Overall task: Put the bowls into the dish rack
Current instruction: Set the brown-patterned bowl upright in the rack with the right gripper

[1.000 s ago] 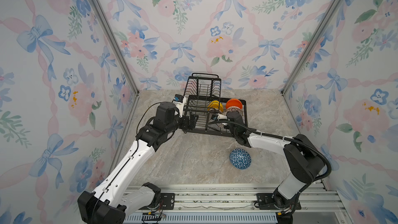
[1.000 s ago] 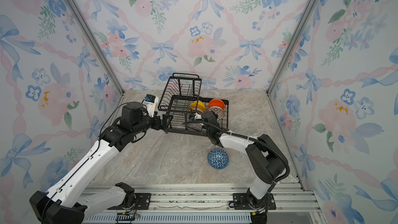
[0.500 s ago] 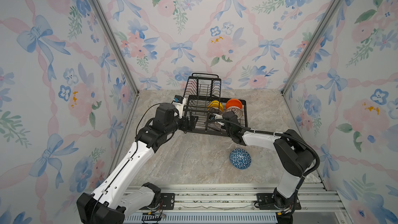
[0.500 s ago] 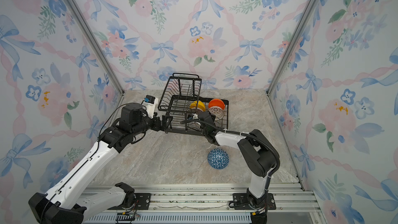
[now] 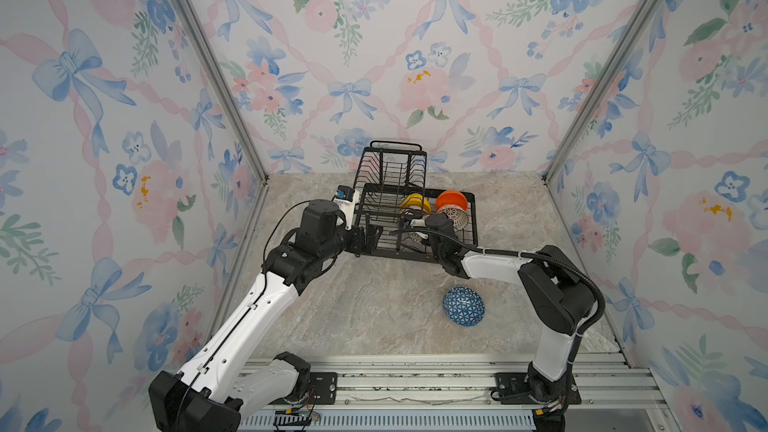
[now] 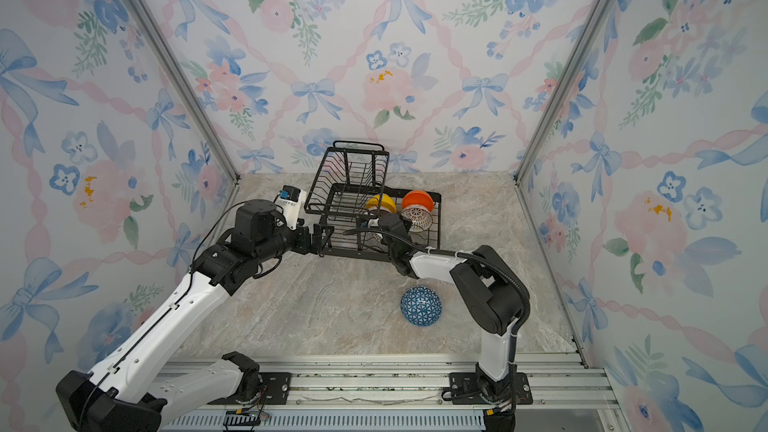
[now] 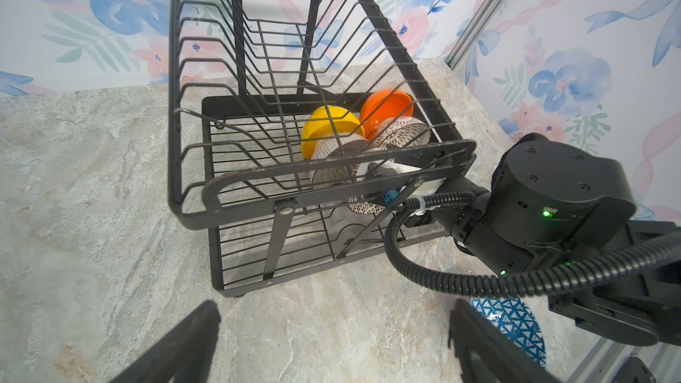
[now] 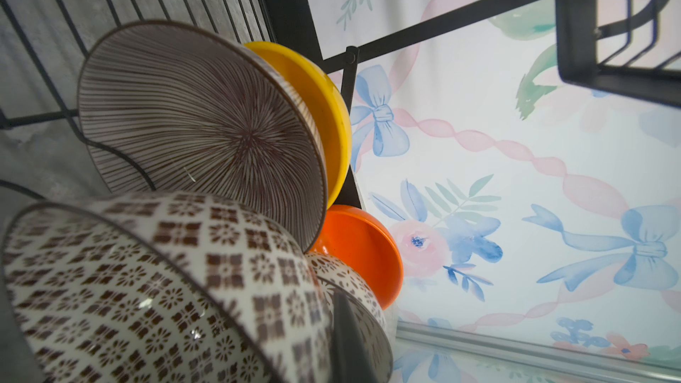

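The black wire dish rack [image 5: 472,218] [image 6: 436,218] [image 7: 189,149] stands at the back of the table. In its lower tray are a yellow bowl [image 5: 413,202] [image 7: 328,123] [image 8: 331,105], an orange bowl [image 5: 451,199] [image 7: 385,106] [image 8: 365,248], a lattice bowl [image 5: 457,218] [image 7: 405,132] and a striped bowl [image 7: 335,165] [image 8: 199,123]. My right gripper [image 8: 331,355] reaches into the tray, shut on the rim of the mosaic bowl [image 8: 147,289] [image 7: 365,208]. One finger [image 8: 350,344] shows outside the bowl. A blue triangle bowl [image 5: 463,307] [image 6: 420,306] [image 7: 512,326] lies upside down on the table. My left gripper [image 5: 372,238] [image 7: 331,344] is open at the rack's front left corner.
The rack's raised upper basket [image 5: 390,176] [image 7: 294,49] overhangs the left part of the tray. The right arm's cable hose [image 7: 460,281] runs across in front of the rack. Flowered walls close in three sides; a metal rail [image 5: 415,371] runs along the front.
The right arm's elbow swung left and its gripper, holding the mosaic bowl, shifted slightly inside the tray. The left arm stayed still.
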Action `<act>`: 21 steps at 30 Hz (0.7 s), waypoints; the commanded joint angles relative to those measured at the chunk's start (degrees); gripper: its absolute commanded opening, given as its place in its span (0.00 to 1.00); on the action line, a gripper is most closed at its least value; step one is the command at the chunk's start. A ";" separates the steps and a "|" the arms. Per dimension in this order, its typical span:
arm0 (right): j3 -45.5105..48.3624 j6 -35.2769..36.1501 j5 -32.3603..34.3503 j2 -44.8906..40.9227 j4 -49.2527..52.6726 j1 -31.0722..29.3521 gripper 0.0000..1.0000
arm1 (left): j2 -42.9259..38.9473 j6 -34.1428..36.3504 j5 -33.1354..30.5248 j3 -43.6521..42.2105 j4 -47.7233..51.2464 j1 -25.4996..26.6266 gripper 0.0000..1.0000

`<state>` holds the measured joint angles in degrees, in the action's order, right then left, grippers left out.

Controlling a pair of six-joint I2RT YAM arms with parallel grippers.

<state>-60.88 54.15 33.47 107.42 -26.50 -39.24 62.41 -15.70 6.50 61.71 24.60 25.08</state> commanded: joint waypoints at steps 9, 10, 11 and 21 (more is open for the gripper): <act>-3.97 -2.11 0.98 2.73 -6.29 -0.70 0.00 | -0.01 -0.64 0.85 -1.29 0.72 -0.39 0.98; -4.18 -2.04 0.98 3.01 -6.73 -0.74 0.00 | 0.03 -0.69 0.88 -1.17 0.64 -0.41 0.98; -4.33 -1.97 0.98 3.22 -7.08 -0.83 0.00 | 0.07 -0.73 0.88 -1.18 0.69 -0.33 0.98; -3.38 -4.09 -1.36 2.99 -9.27 -1.08 0.00 | -0.29 -1.17 0.97 -1.47 0.70 -0.37 0.98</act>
<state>-62.72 52.51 32.73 110.28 -30.61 -39.59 62.41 -15.75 6.57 61.06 24.60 25.08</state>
